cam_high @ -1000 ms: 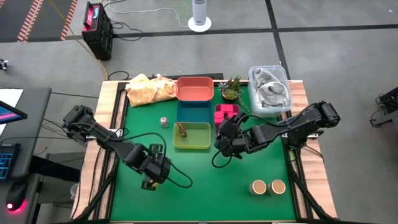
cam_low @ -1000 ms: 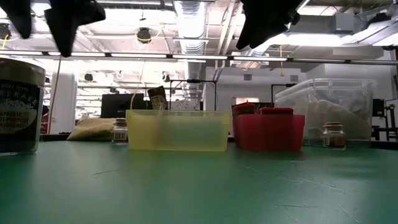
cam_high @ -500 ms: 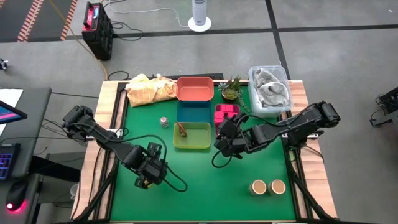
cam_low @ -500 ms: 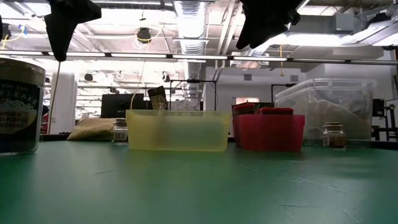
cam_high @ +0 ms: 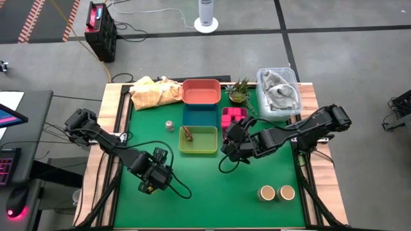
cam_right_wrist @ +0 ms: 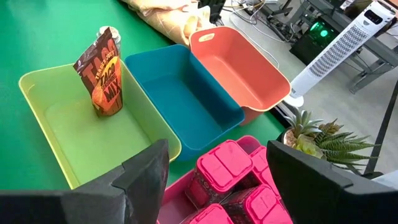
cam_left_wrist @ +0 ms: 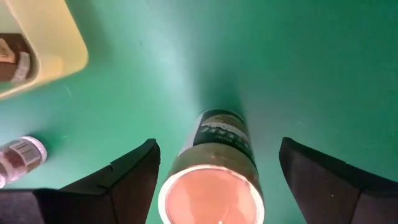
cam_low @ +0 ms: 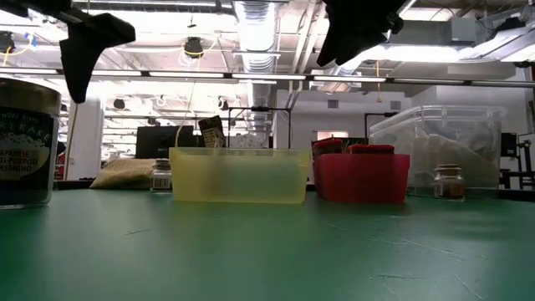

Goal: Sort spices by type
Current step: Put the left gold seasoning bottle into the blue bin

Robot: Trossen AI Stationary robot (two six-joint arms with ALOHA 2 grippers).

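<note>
My left gripper [cam_high: 153, 178] hangs open over the near-left part of the mat. In the left wrist view its fingers [cam_left_wrist: 118, 183] stand on either side of an upright dark jar with a tan lid [cam_left_wrist: 211, 186], without touching it. The low view shows that jar [cam_low: 25, 142] standing on the mat. My right gripper [cam_high: 234, 144] is open above the pink boxes [cam_right_wrist: 227, 165] in the pink tray [cam_high: 233, 117]. Two tan-topped jars [cam_high: 277, 192] stand near the right corner. A tiny jar [cam_high: 169, 125] sits left of the yellow-green tray [cam_high: 198, 140], which holds a brown packet [cam_right_wrist: 102, 74].
A blue tray [cam_high: 199, 114] and a coral tray [cam_high: 201, 91] line up behind the yellow-green one. A spiky plant [cam_high: 239, 90], a clear box with cloth [cam_high: 279, 90] and a yellow cloth bag [cam_high: 154, 92] line the far edge. Green mat lies open in the near middle.
My left gripper has come down a little over the dark jar and turned slightly, staying open. The right arm and all the objects have kept still.
</note>
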